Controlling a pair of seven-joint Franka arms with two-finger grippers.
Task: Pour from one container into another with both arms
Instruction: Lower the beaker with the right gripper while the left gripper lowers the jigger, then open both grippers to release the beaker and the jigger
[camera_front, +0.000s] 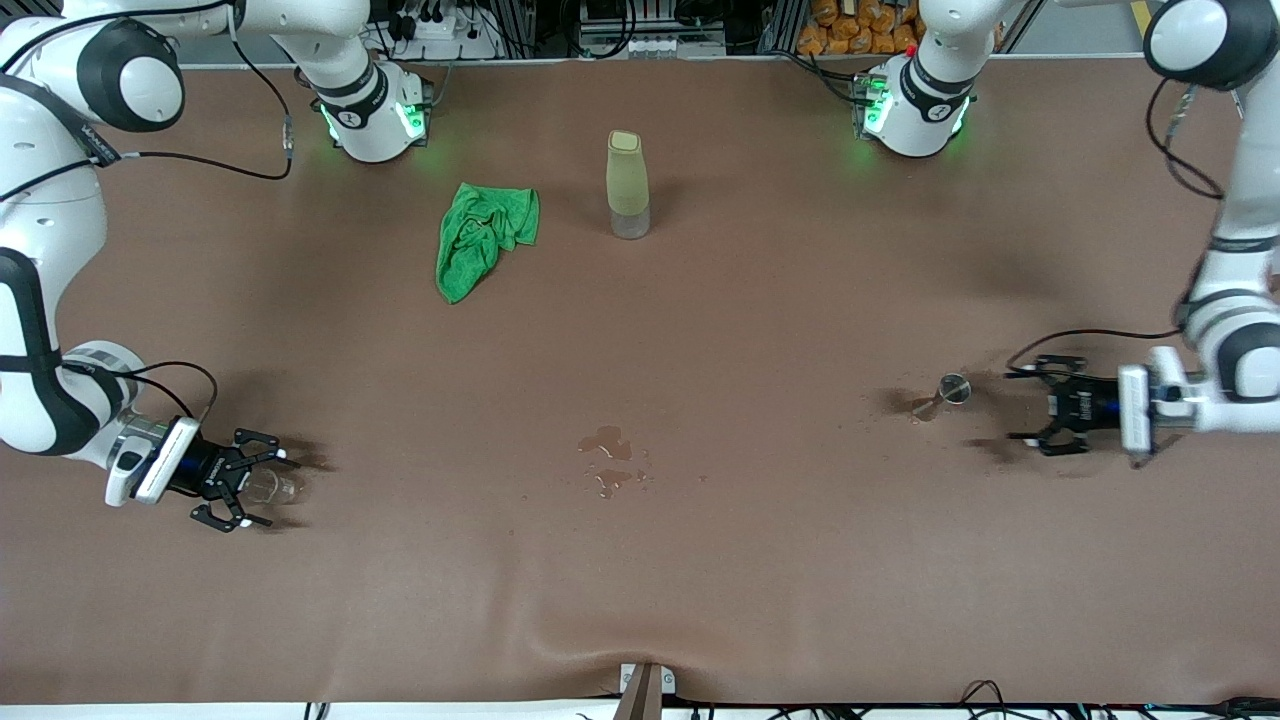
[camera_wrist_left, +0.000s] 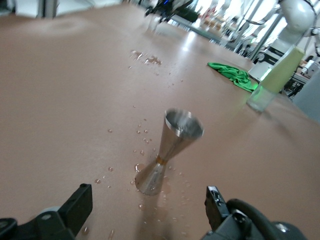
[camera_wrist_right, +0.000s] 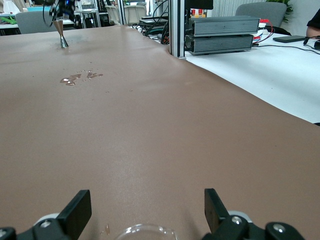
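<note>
The small clear glass cup (camera_front: 284, 487) stands on the table near the right arm's end. My right gripper (camera_front: 264, 488) is low around it, open, its fingers wide on either side and not touching. In the right wrist view only the cup's rim (camera_wrist_right: 145, 232) shows, between the spread black fingers (camera_wrist_right: 77, 210). The silver jigger (camera_front: 948, 391) stands upright toward the left arm's end, with droplets around its base. My left gripper (camera_front: 1014, 406) is open beside it, a short gap away. In the left wrist view the jigger (camera_wrist_left: 167, 152) stands just ahead of the gripper (camera_wrist_left: 147, 206), outside the jaws.
A wet spill (camera_front: 610, 460) marks the middle of the table. Nearer the robots' bases, a tall pale olive bottle (camera_front: 627, 185) stands with a crumpled green cloth (camera_front: 483, 238) beside it. The table's front edge runs well clear of the right gripper.
</note>
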